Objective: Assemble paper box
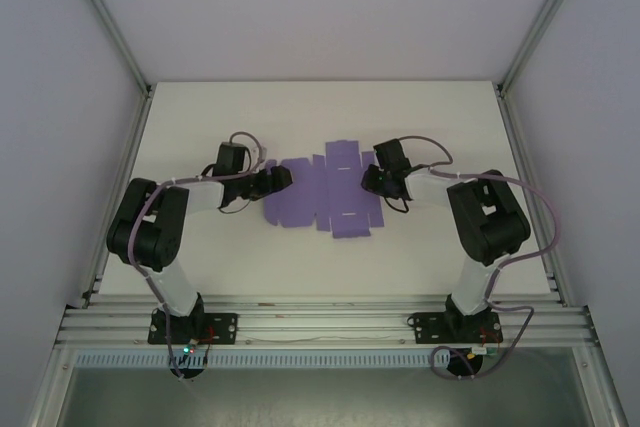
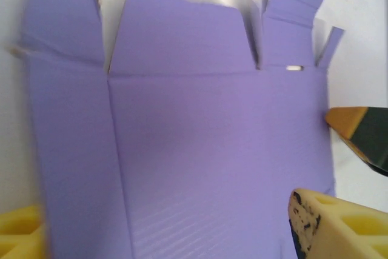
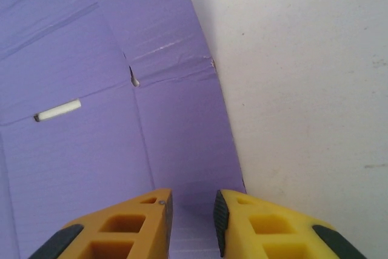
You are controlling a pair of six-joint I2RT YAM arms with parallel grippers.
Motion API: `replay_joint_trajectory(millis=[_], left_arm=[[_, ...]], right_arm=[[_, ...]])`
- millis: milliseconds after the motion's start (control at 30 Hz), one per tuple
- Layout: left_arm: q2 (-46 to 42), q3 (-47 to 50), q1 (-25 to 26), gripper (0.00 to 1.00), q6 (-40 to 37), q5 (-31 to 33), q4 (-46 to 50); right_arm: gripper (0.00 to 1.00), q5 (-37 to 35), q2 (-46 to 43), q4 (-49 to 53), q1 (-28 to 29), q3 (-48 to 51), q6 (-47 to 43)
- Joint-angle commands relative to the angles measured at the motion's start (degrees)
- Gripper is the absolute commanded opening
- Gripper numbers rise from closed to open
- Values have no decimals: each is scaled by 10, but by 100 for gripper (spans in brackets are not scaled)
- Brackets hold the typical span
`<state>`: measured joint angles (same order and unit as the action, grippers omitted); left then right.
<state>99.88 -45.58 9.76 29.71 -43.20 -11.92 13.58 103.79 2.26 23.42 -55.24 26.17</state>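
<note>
I see the flat purple paper box [image 1: 325, 199] lying on the counter [image 1: 320, 117]. Left end effector [image 1: 286, 177] is released over its left edge. Right end effector [image 3: 193, 201] is narrowed at its right edge, and I cannot tell if it grips.

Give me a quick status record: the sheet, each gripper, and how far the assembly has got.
paper box: flat purple die-cut sheet, flaps spread out, lying on the white table
left gripper: open, fingers wide apart, at the sheet's left edge
right gripper: jaws a narrow gap apart, over the sheet's right edge
position: sheet lies between the two grippers
assembly: no box shape formed yet
</note>
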Motion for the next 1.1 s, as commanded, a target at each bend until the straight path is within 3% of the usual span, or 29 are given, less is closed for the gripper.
replay_joint_trajectory(millis=[0, 200, 600, 800, 1067], left_arm=[[0, 24, 3, 74, 41, -51, -71], [-9, 43, 0, 59, 57, -44, -107], [-14, 51, -1, 0, 82, -32, -139], [-39, 49, -1, 0, 96, -48, -172], [-93, 31, -9, 0, 117, -132, -233]], right_arm=[[28, 9, 46, 57, 0, 26, 16], [28, 21, 43, 28, 0, 41, 22], [28, 47, 37, 13, 0, 36, 13], [37, 66, -6, 23, -9, 15, 1], [66, 173, -120, -17, -77, 30, -12]])
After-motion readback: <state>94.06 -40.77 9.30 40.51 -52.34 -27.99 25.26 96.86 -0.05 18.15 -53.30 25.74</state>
